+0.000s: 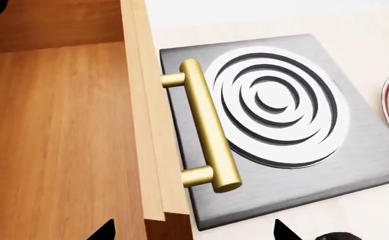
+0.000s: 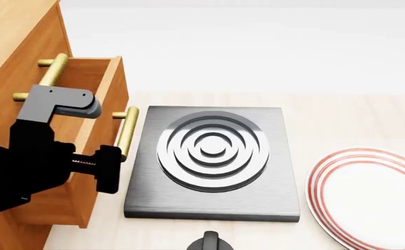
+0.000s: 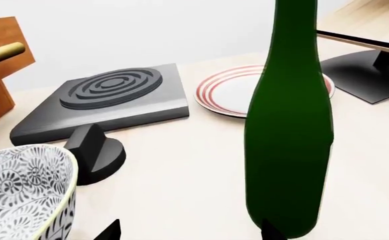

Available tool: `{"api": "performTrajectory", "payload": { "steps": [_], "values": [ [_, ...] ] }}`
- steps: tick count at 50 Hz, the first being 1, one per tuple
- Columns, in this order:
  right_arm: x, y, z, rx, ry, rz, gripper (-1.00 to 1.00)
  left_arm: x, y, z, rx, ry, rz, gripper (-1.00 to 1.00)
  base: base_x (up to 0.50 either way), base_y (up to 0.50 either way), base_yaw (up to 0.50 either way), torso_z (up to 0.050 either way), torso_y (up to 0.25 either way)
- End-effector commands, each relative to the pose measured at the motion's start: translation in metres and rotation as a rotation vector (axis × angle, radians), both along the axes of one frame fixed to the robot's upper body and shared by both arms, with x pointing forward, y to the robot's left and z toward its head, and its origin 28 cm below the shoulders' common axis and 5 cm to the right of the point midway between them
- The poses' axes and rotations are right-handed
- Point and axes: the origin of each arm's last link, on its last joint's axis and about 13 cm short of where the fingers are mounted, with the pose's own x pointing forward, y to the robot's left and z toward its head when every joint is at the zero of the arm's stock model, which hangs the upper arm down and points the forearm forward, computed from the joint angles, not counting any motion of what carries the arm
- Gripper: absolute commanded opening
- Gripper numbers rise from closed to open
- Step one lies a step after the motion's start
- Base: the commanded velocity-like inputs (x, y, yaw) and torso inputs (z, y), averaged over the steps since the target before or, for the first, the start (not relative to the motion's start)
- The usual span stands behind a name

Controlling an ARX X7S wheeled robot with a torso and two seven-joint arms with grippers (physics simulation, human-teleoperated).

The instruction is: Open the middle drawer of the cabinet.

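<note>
- Left wrist view: the middle drawer stands pulled out of the cabinet, its bare wood floor open to the camera. Its front edge stops short of the cabinet-side edge of the dark hob plate, and the brass handle sits above the plate's ringed burner side. Only two black fingertips of the left gripper show, spread apart with nothing between them (one over the drawer floor, one beyond the handle).
- Head view: the drawer juts from the cabinet toward the hob plate; its handle lies just beside the plate's cabinet-side edge. The left gripper hangs at the handle's near end, though whether it touches the bar I cannot tell. A red-rimmed plate lies apart from the hob plate, bare table between them.
- Right wrist view: a green bottle stands close, nearer than the hob plate. A black knob and a patterned bowl sit before the plate's near edge. The right gripper's tips are spread, holding nothing.
</note>
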Motion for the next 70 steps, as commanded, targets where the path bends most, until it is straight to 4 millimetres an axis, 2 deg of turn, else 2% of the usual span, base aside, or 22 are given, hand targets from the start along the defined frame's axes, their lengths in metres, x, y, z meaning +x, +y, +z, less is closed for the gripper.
{"api": "performTrajectory", "payload": {
  "steps": [1, 14, 29, 52, 70],
  "values": [
    [0.000, 0.000, 0.000, 0.000, -0.001, 0.000, 1.00, -0.003, -0.006, -0.005, -0.037, 0.030, -0.038, 1.00, 0.00, 0.00, 0.00, 0.000, 0.000],
    [0.000, 0.000, 0.001, -0.004, -0.003, 0.000, 1.00, -0.004, -0.017, -0.006, -0.058, 0.031, -0.078, 1.00, 0.00, 0.00, 0.00, 0.000, -0.001],
    [0.000, 0.000, 0.002, -0.003, -0.005, -0.002, 1.00, -0.002, -0.047, -0.014, -0.063, 0.041, -0.163, 1.00, 0.00, 0.00, 0.00, 0.000, -0.001],
    [-0.001, -0.002, 0.002, 0.002, -0.008, -0.009, 1.00, -0.014, -0.098, -0.032, -0.047, 0.060, -0.280, 1.00, 0.00, 0.00, 0.00, 0.000, -0.003],
    [-0.001, -0.002, 0.003, 0.005, -0.011, -0.009, 1.00, -0.020, -0.125, -0.044, -0.049, 0.079, -0.344, 1.00, 0.00, 0.00, 0.00, 0.000, -0.005]
  ]
}}
